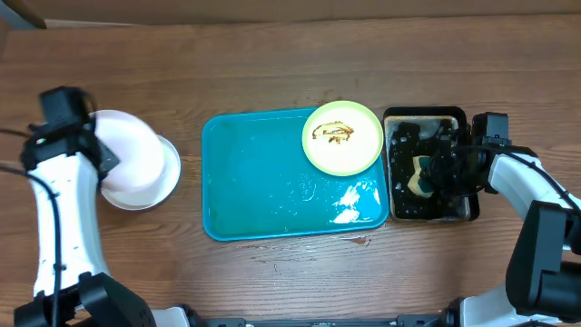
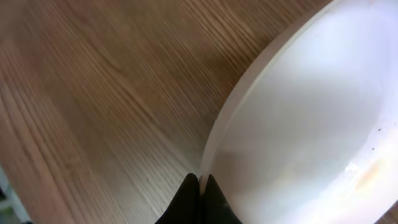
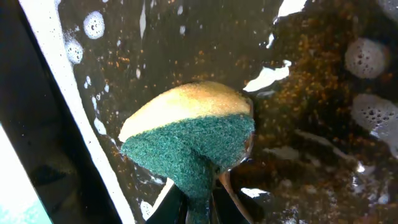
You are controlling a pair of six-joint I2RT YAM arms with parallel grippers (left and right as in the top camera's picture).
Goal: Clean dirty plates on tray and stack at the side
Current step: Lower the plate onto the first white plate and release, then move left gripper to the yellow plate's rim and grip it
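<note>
One white plate lies on the table left of the turquoise tray (image 1: 254, 186), and another is held in the air above it. My left gripper (image 1: 107, 159) is shut on the rim of the upper white plate (image 2: 298, 118), and its fingertips (image 2: 191, 186) pinch the thin edge over the wood. A pale yellow-green plate (image 1: 342, 136) smeared with brown sauce sits on the tray's back right corner. My right gripper (image 1: 438, 173) is down inside the black tray (image 1: 425, 113), shut on a yellow and green sponge (image 3: 186, 134) over dirty, foamy water.
The tray's floor is wet and has a bright glare patch (image 1: 349, 204) near its front right corner. The black tray stands just right of the turquoise one, almost touching it. Bare wooden table (image 1: 290, 64) runs behind and in front of both.
</note>
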